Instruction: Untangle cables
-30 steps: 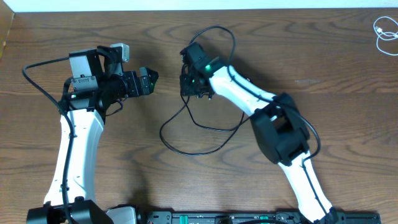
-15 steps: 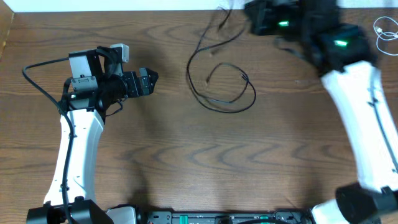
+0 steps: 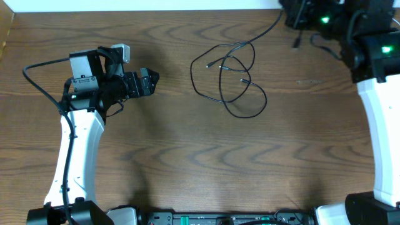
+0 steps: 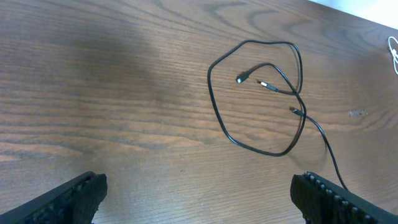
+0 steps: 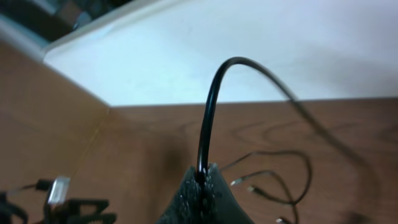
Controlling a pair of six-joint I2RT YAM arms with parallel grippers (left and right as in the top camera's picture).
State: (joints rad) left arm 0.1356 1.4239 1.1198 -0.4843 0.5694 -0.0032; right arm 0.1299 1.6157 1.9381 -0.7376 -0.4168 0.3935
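The black cable (image 3: 230,78) lies in loose overlapping loops at mid-table, with small plug ends inside the loops. One strand rises from the loops to my right gripper (image 3: 295,15) at the back right edge, which is shut on it; the right wrist view shows the black cable (image 5: 208,112) pinched between the closed fingers (image 5: 202,179). My left gripper (image 3: 154,78) is open and empty, left of the loops. The left wrist view shows its fingers wide apart (image 4: 202,200) with the black cable (image 4: 258,102) ahead. The white cable (image 4: 393,50) shows only at that view's right edge.
The wooden table (image 3: 187,162) ends at a white wall strip (image 3: 125,5) along the back. The right arm (image 3: 378,94) runs down the right side and the left arm (image 3: 75,144) down the left.
My right gripper has lifted away from mid-table to the back right corner, dragging the black cable with it. The loops have shifted right and spread. The left arm has not moved.
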